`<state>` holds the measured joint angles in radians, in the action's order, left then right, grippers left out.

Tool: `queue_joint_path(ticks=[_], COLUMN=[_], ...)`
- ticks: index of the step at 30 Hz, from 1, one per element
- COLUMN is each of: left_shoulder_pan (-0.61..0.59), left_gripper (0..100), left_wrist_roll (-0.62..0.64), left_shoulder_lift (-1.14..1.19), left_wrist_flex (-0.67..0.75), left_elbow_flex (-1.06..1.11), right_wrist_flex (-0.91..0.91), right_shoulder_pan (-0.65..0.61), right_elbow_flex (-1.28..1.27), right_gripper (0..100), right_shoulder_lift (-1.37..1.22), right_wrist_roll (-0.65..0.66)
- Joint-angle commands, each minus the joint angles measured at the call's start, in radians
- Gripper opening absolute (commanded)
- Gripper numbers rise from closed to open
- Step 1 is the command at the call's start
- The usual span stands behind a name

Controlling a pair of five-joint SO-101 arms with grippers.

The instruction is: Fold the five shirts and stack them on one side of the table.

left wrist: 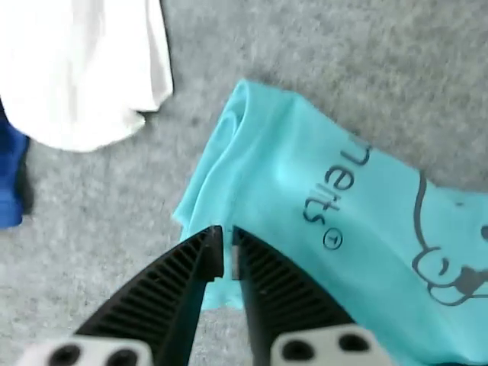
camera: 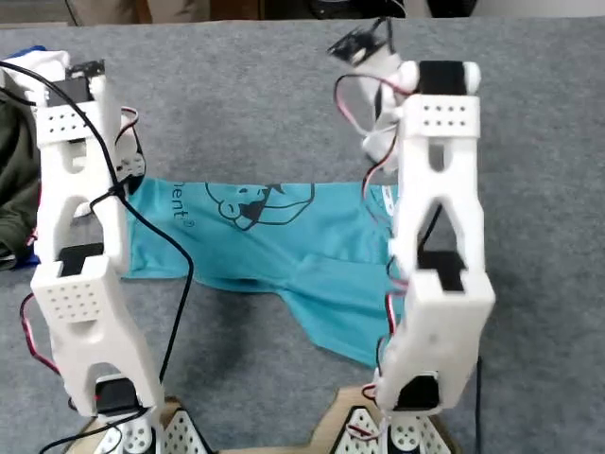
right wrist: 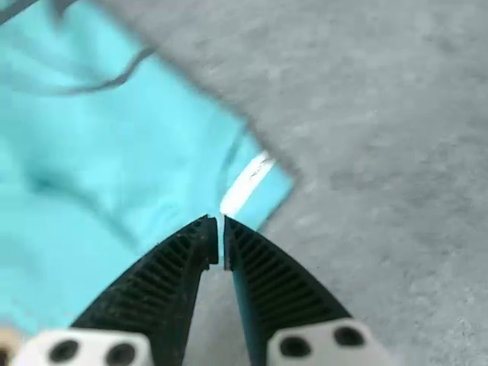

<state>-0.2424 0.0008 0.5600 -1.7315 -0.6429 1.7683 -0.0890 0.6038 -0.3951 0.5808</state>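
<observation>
A teal shirt (camera: 284, 241) with a dark cartoon print lies partly folded across the middle of the grey table, one flap trailing toward the front. In the left wrist view, my left gripper (left wrist: 226, 250) is shut, its tips empty above the teal shirt (left wrist: 320, 191) at its left end. My right gripper (right wrist: 221, 229) is shut and empty above the teal shirt (right wrist: 114, 168) at its right corner, beside a white strip in the hem. In the high view the left arm (camera: 80, 189) stands over the shirt's left end and the right arm (camera: 435, 208) over its right end.
A pile of other clothes sits at the table's far left: a white shirt (left wrist: 76, 69), a blue cloth (left wrist: 9, 175) and a dark green garment (camera: 14, 175). Grey felt table (camera: 236, 104) lies bare behind the teal shirt and to the right (right wrist: 381, 152).
</observation>
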Motion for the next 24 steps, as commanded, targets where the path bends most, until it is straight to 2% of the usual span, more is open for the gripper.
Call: queue_joint_path(ticks=[1,4,9,17,21,24], left_shoulder_pan=[-0.006,0.003,0.032,0.029,0.040,0.041], left_gripper=[2,2,2,2,2,2], left_wrist_roll=[-0.003,-0.023,-0.040,-0.120,-0.133,-0.130], left_shoulder_lift=[-0.067,-0.065,-0.076,-0.111,-0.119,-0.124], left_wrist_flex=[-0.026,0.000,0.146,0.318,0.439,0.474], left_elbow_flex=[0.012,0.129,0.358,0.528,0.611,0.623], right_wrist_flex=[-0.021,-0.118,-0.207,-0.229,-0.224,-0.227], right_shoulder_pan=[-0.085,-0.134,-0.196,-0.214,-0.236,-0.257], right_elbow_flex=[-0.274,-0.486,-0.717,-0.834,-0.855,-0.881], right_gripper=[3.2,3.3,3.4,3.6,11.6,16.5], right_shoulder_lift=[0.213,0.303,0.343,0.341,0.341,0.341], right_wrist_roll=[0.066,0.100,0.150,0.198,0.192,0.192])
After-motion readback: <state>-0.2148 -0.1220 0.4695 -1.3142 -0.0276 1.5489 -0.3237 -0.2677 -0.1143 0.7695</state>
